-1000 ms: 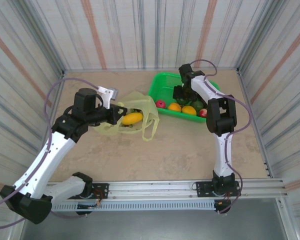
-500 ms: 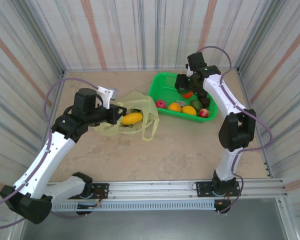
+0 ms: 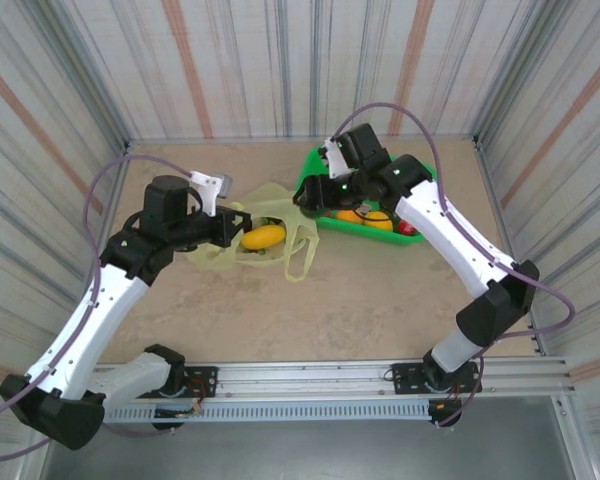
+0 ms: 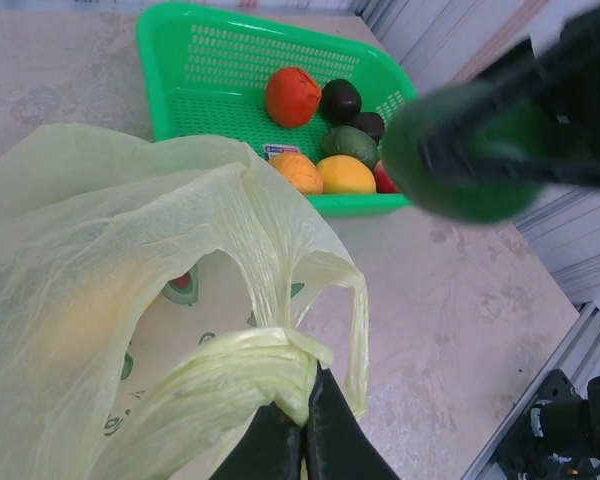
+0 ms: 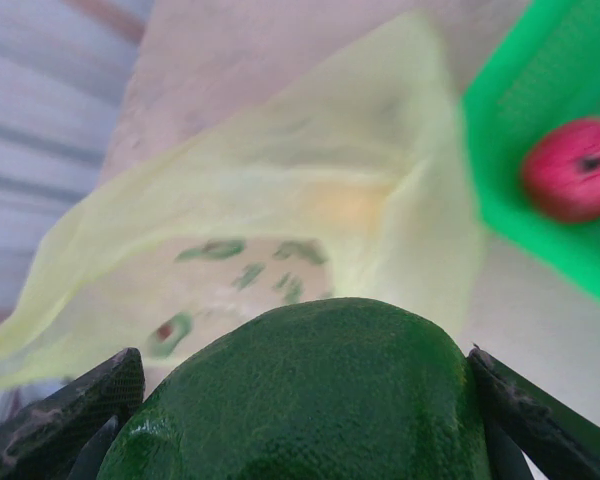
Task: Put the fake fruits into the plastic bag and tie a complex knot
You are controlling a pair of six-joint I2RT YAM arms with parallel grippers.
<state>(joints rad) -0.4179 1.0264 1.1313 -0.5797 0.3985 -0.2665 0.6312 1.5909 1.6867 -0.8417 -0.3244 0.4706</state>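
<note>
The thin yellow-green plastic bag [image 3: 280,222] lies left of the basket with its mouth held up. My left gripper [image 3: 230,225] is shut on a bunched handle [image 4: 235,375] of the bag [image 4: 110,250]. A yellow mango [image 3: 263,237] lies inside the bag. My right gripper [image 3: 310,196] hangs just right of the bag's mouth, shut on a dark green avocado [image 5: 310,400] that sits between its fingers [image 5: 70,415]. That avocado [image 4: 460,150] appears blurred in the left wrist view. Other fake fruits, such as an orange [image 4: 345,175], a mangosteen [image 4: 340,98] and a red apple [image 5: 575,170], lie in the basket.
The bright green plastic basket [image 3: 315,165] stands at the back right of the beige table, its rim [image 4: 180,60] close to the bag. Striped walls close in the table on three sides. The right arm [image 3: 450,235] reaches over the basket.
My right gripper has risen out of the basket with the avocado and swung left to the bag's mouth. The left gripper and the bag have stayed where they were.
</note>
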